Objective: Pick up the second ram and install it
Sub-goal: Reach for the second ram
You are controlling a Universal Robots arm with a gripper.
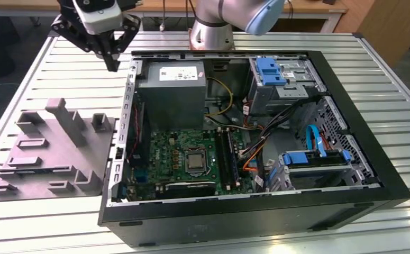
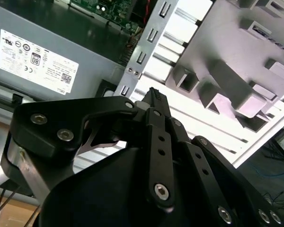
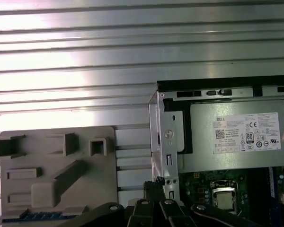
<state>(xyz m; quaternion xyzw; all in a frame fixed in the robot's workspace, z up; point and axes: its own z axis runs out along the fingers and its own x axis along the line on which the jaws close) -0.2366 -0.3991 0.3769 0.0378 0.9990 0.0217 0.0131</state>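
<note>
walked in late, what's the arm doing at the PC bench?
The arm is working alone. Its black gripper hangs shut and empty above the ribbed metal table, between the grey moulded parts holder and the open black computer case. In the first wrist view, a thin blue stick, probably the second ram, lies along the holder's edge. The ram has not been picked up yet.
</note>
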